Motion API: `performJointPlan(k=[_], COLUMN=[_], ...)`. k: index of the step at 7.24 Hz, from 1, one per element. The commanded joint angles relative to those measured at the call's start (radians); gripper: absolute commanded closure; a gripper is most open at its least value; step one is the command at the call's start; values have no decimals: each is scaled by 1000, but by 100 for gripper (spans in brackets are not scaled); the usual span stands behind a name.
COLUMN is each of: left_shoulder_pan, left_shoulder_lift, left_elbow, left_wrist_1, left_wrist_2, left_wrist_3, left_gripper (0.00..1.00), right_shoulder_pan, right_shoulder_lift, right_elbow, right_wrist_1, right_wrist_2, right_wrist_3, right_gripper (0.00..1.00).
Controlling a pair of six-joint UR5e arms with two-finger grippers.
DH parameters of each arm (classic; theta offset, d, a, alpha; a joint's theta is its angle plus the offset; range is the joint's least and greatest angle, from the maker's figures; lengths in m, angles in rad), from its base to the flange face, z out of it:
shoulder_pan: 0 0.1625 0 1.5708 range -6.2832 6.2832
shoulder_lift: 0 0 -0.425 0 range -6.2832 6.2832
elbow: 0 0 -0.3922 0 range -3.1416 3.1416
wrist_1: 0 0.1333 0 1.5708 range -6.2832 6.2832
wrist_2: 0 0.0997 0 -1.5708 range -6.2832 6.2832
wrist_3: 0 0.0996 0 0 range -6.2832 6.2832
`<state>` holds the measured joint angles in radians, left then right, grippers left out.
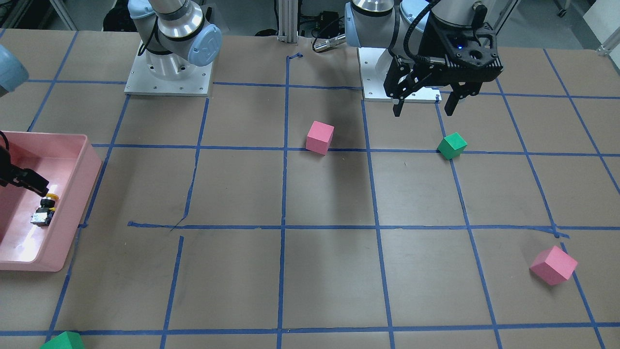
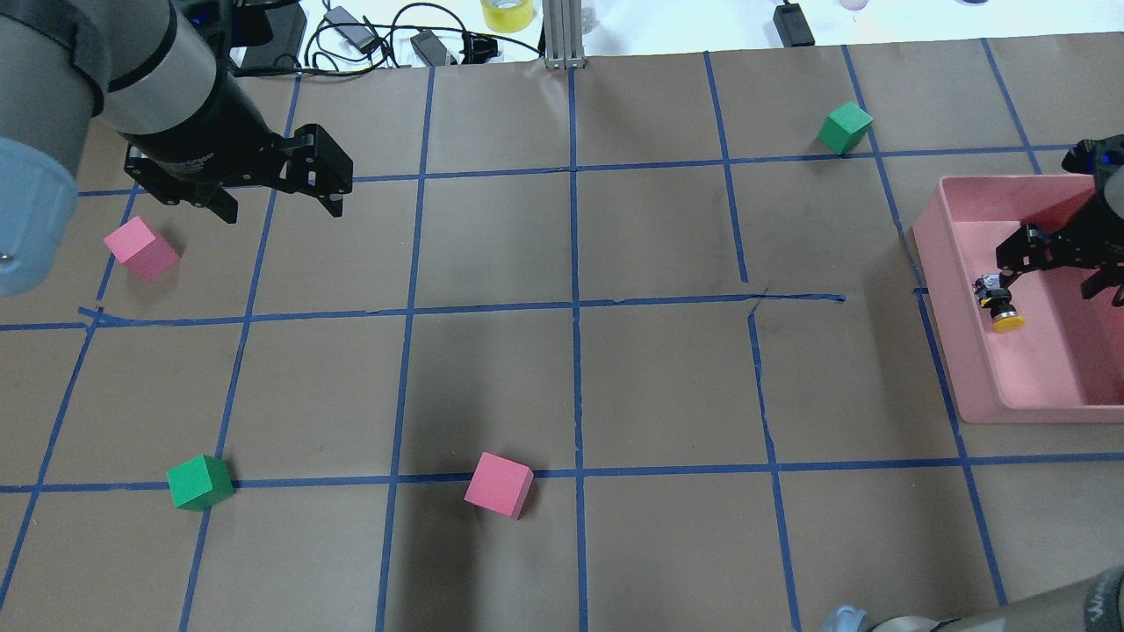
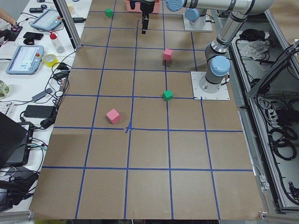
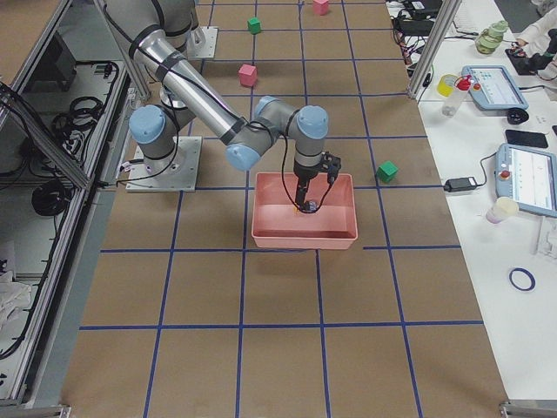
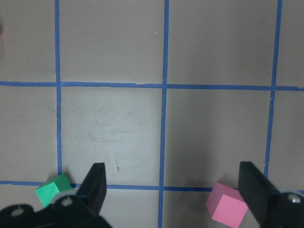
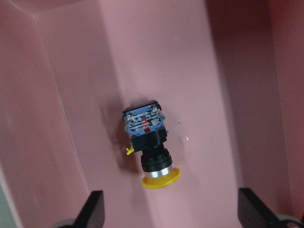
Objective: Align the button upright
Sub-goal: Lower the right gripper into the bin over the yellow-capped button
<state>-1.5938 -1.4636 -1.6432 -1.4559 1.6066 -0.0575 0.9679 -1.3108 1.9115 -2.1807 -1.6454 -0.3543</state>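
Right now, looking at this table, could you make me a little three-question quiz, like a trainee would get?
1. True or false: the button stands upright in the pink tray.
2. How many cubes lie on the table? A) two B) three C) four
3. Fill in: the right gripper hangs over the button with its fingers ____.

Key:
1. False; it lies on its side, yellow cap sideways.
2. C: two pink ones and two green ones.
3. Open; it holds nothing. The left gripper is open too, above bare table.
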Motion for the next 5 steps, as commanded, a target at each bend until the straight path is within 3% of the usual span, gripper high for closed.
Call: performJointPlan(k=[1, 5], left_shoulder_pan=[2, 3], left_shoulder_lift=[0, 2], left_elbow=[-1, 0], left_wrist_1=[0, 0], left_wrist_2=[1, 0], left_wrist_3=[2, 7], left_gripper=[0, 0], right_shoulder_pan=[-1, -1], right_shoulder_lift=[57, 128], right_elbow=[3, 3], right_wrist_1=[-42, -85], right_wrist_2=[-71, -79], right_wrist_3=[-27, -101], right_gripper=[0, 0])
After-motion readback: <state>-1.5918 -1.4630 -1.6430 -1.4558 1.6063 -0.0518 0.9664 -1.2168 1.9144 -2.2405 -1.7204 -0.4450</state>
